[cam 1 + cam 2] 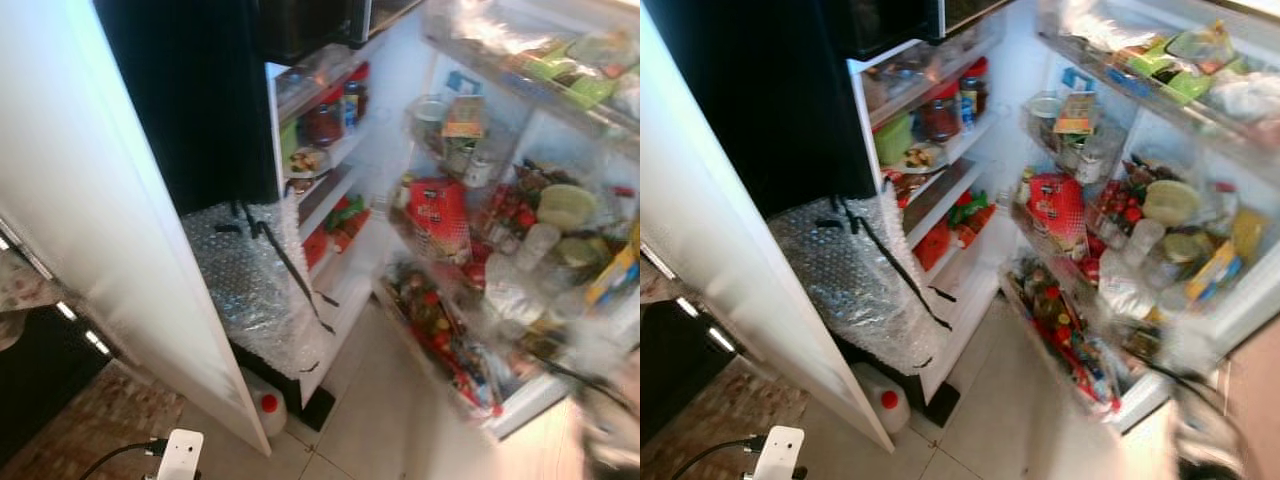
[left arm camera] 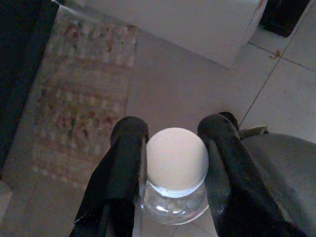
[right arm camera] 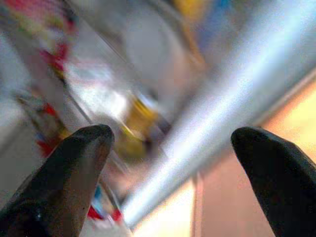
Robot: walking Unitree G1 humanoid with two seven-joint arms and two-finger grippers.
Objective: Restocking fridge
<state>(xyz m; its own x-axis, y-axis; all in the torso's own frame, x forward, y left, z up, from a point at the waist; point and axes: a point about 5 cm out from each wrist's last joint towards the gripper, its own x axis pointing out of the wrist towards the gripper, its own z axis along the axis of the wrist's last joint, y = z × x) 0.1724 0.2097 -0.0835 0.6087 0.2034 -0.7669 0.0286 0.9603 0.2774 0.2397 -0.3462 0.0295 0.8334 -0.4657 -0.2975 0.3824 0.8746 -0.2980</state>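
Left wrist view has my left gripper [image 2: 174, 163] clamped on a white-capped clear bottle [image 2: 176, 170]. My right gripper [image 3: 173, 163] gapes apart beside the fridge door [image 1: 520, 405], its bins crammed with jars and packets.

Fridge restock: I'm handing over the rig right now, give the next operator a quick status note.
Left gripper: fingers shut on a clear bottle with a white cap, held low over the tiled floor beside a patterned rug.
Right gripper: open and empty, pointing at the door shelves; that view is blurred.
Fridge: door stands open, its shelves crowded; a red packet sits mid-door.
Done: bottle in hand, fridge open.
Left: find a free spot and shelve the bottle.
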